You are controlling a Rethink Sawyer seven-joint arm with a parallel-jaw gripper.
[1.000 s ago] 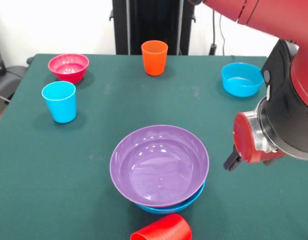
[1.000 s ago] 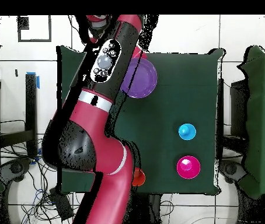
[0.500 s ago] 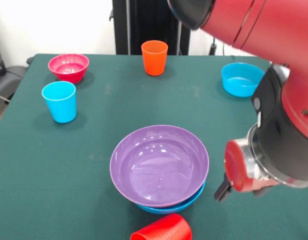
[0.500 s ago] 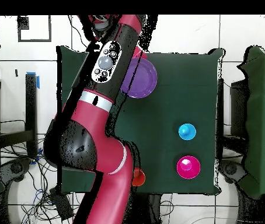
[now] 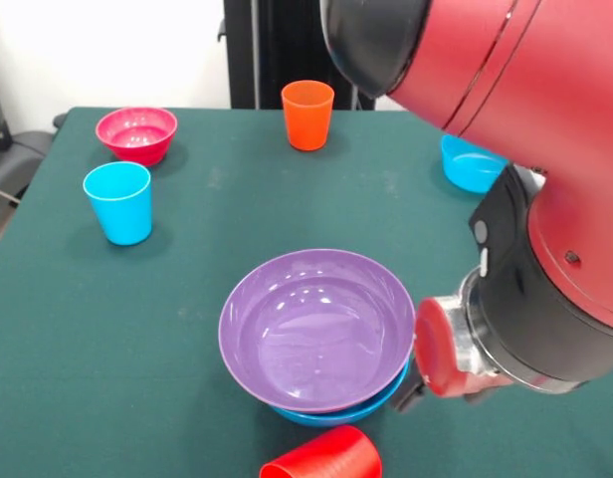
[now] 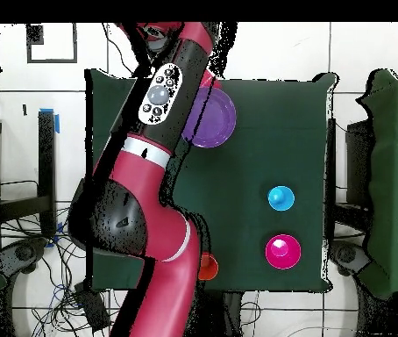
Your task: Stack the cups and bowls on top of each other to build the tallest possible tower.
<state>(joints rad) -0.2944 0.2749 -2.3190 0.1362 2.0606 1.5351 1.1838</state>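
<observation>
The gripper (image 5: 406,396) sits right of centre; it is open. It is above and to the side of the glossy purple plastic bowl (image 5: 316,327), nested on a blue bowl (image 5: 381,401) at lower centre; a nudge may shift this stack.

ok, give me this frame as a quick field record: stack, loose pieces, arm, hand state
stack: purple bowl nested on a blue bowl, near table edge
loose cups: light blue cup upright; orange cup upright; red cup lying on its side by the stack
loose bowls: pink bowl; second blue bowl, partly behind the arm
arm: arm raised beside the stack
hand: hand visible, open
</observation>
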